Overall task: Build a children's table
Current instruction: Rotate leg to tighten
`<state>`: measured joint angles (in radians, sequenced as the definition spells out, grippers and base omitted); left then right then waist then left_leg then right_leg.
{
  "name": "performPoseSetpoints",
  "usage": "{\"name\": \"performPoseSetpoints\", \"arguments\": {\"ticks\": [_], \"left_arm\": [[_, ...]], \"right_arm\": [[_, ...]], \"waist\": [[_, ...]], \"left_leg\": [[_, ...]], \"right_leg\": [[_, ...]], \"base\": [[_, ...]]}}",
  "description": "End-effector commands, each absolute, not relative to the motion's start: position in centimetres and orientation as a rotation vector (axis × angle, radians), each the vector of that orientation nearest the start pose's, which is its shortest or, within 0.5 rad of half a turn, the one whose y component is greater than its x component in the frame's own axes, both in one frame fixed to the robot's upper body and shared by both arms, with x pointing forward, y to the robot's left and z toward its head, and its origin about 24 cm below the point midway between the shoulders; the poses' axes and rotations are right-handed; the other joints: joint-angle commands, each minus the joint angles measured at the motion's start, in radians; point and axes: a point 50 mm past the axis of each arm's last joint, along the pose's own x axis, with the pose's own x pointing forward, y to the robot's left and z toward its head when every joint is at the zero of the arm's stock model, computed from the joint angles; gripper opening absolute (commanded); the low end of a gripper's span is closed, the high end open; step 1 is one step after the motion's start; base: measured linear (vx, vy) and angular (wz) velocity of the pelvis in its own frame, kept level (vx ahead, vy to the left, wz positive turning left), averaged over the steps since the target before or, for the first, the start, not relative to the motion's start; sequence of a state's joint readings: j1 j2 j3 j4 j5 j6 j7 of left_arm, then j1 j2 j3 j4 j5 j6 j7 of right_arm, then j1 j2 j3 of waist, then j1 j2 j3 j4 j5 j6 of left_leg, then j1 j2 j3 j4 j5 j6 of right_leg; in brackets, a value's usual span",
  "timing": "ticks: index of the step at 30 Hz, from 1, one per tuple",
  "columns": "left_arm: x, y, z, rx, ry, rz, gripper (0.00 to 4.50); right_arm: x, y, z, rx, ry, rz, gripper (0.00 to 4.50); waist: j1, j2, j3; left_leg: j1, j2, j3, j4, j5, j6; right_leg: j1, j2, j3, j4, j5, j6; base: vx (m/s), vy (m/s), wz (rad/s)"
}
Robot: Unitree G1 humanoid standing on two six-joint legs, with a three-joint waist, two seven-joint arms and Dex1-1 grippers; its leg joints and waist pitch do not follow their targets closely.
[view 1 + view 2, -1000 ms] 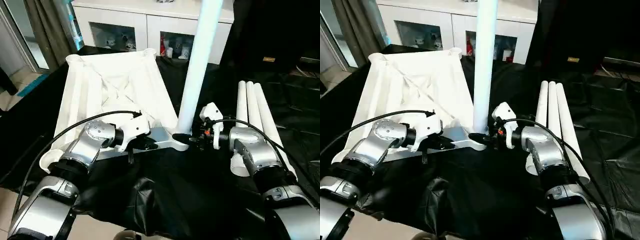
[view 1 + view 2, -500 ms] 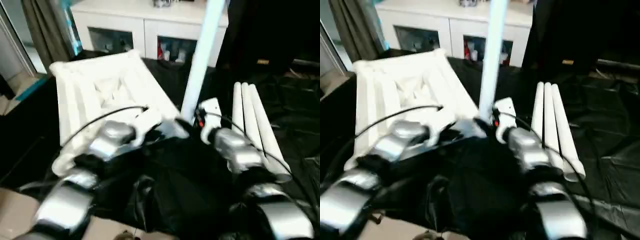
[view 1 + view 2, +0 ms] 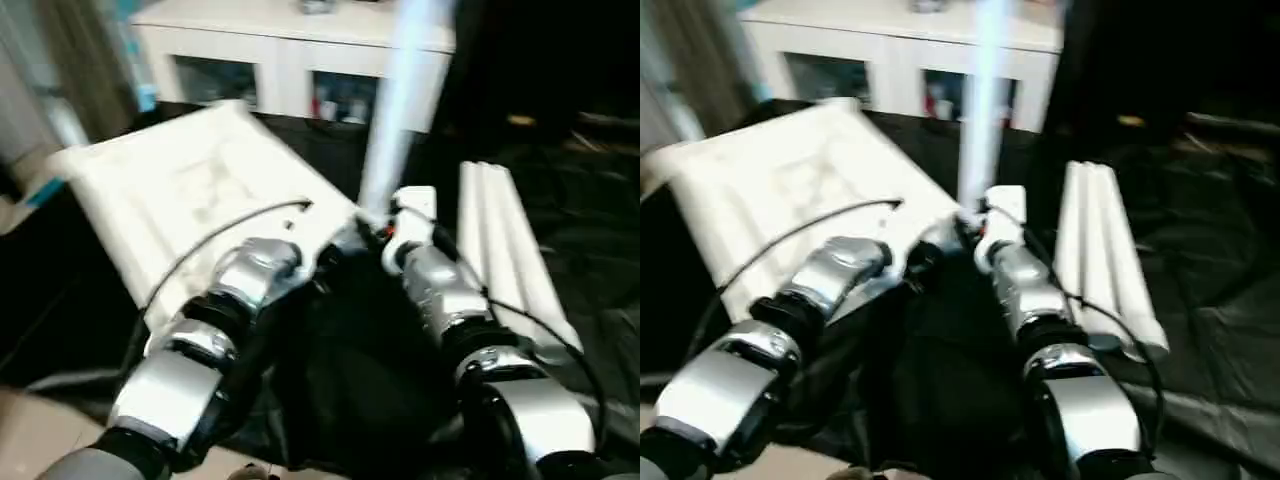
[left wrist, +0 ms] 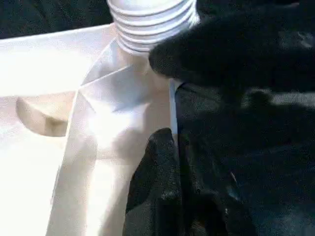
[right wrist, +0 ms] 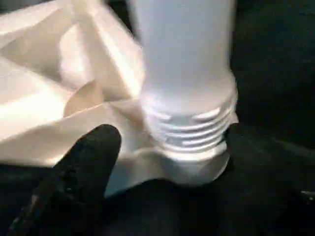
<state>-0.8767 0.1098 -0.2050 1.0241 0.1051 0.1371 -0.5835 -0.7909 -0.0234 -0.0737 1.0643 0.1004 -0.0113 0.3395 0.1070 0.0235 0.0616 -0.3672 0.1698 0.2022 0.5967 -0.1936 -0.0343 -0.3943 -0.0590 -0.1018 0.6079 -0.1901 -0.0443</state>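
Two black-fingered grippers meet at one corner of the upturned table top (image 3: pixel 190 190). The right gripper (image 5: pixel 162 142) has its fingers (image 5: pixel 81 167) apart on either side of the ribbed base of an upright leg (image 5: pixel 184 64), one finger just beside the thread; whether they press on it cannot be told. The left gripper (image 4: pixel 162 162) reaches the same corner along the top's edge, one finger (image 4: pixel 152 182) lying against the white rim, and its jaw state cannot be told.

The upright leg (image 3: pixel 400 110) stands with its threaded end (image 4: pixel 150 24) seated at the round corner socket (image 5: pixel 194 164), several thread rings still showing above the socket's lip. The table top lies ribbed side up on black sheeting (image 3: pixel 1200 300), tilted, with its far corners toward the white cabinet (image 3: pixel 290 45).

Three further legs (image 3: pixel 505 240) lie side by side, touching, on the sheeting to the right of the right forearm (image 3: pixel 450 300). The cabinet's glass-fronted shelves hold small items too blurred to identify. The left forearm (image 3: pixel 225 310) crosses the near edge of the top, a black cable (image 3: pixel 230 235) arching over it.
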Motion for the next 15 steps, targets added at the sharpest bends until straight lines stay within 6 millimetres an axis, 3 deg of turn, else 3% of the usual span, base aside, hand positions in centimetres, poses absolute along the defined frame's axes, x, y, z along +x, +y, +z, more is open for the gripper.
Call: {"name": "performPoseSetpoints", "arguments": {"ticks": [1, 4, 6, 8, 11, 15], "left_arm": [[37.2, 7.9, 7.1, 0.376, 0.328, -0.861, 0.0], [36.3, 8.6, 7.1, 0.35, 0.295, -0.999, 0.0], [35.7, 9.3, 6.8, 0.371, 0.303, -1.074, 0.0], [35.3, 9.9, 6.5, 0.395, 0.312, -1.108, 0.0], [34.8, 11.2, 6.2, 0.414, 0.331, -1.162, 0.0], [34.1, 12.4, 6.3, 0.431, 0.345, -1.227, 0.0]], "right_arm": [[36.0, -9.0, 3.5, 0.018, 0.313, 0.595, 3.83], [35.3, -10.4, 3.7, -0.059, 0.299, 0.775, 3.83], [35.0, -11.5, 4.0, -0.083, 0.291, 0.829, 3.83], [35.1, -12.2, 4.4, -0.085, 0.284, 0.843, 3.83], [35.0, -13.8, 5.2, -0.122, 0.273, 0.874, 3.83], [34.3, -14.8, 5.7, -0.161, 0.28, 0.947, 3.83]], "waist": [[0.007, 0.001, -0.083], [0.016, 0.0, -0.084], [0.018, 0.002, -0.082], [0.018, 0.002, -0.08], [0.026, 0.005, -0.074], [0.041, 0.004, -0.077]], "left_leg": [[0.004, 0.076, -0.045, -0.06, -0.083, 0.082], [-0.003, 0.077, -0.041, -0.051, -0.056, 0.137], [-0.001, 0.079, -0.04, -0.051, -0.079, 0.144], [0.0, 0.083, -0.041, -0.055, -0.098, 0.128], [0.012, 0.088, -0.039, -0.06, -0.142, 0.087], [0.011, 0.089, -0.04, -0.06, -0.122, 0.079]], "right_leg": [[0.06, -0.123, 0.071, -0.059, -0.035, -0.227], [0.061, -0.122, 0.066, -0.049, 0.047, -0.241], [0.057, -0.124, 0.065, -0.055, 0.008, -0.235], [0.055, -0.122, 0.065, -0.06, -0.052, -0.229], [0.047, -0.121, 0.069, -0.072, -0.149, -0.213], [0.047, -0.121, 0.07, -0.064, -0.128, -0.205]], "base": [[0.0, 0.0, 0.0], [0.0, 0.0, 0.0], [0.0, 0.0, 0.0], [0.0, 0.0, 0.0], [0.0, 0.0, 0.0], [0.0, 0.0, 0.0]]}}
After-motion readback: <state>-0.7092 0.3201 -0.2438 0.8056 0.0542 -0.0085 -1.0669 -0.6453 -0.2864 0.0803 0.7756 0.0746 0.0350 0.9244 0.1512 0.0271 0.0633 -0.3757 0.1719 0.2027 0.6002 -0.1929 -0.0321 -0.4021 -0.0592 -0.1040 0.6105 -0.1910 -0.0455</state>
